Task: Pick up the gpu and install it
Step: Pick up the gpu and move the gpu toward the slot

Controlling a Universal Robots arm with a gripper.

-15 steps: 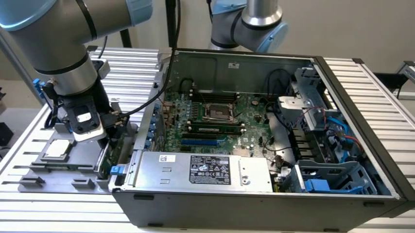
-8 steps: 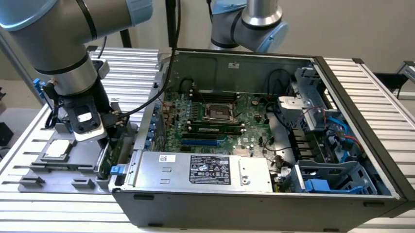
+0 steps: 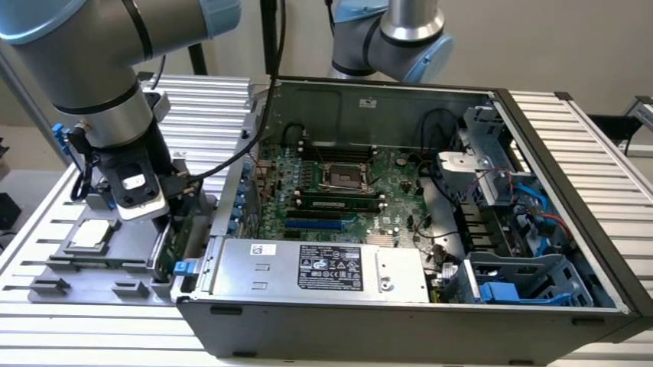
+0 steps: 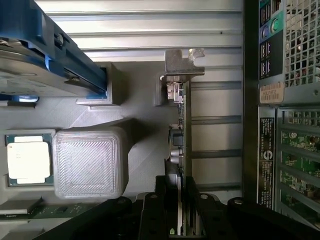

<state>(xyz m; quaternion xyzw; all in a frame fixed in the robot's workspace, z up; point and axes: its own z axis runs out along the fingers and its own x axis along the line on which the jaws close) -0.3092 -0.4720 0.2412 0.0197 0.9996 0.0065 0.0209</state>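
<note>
At nine o'clock of the case [image 3: 408, 325], we see the hand [image 4: 178, 192] clamped on the gpu [image 4: 181, 125], standing in its fixture [image 4: 145, 150], not yet installed.

The hand [image 3: 164, 219] is on the upright gpu [image 3: 170, 245]; case [image 3: 408, 325] beside.

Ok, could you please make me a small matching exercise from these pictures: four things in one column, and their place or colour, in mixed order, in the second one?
Column one
1. gpu
2. processor chip
3. hard drive rails
4. motherboard

Column two
A. blue
B. flat inside the open computer case
C. lying flat in a pocket of the grey holder
D. standing on edge in the grey holder, with a silver bracket at one end

Pairs: 1-D, 2-C, 3-A, 4-B
</note>
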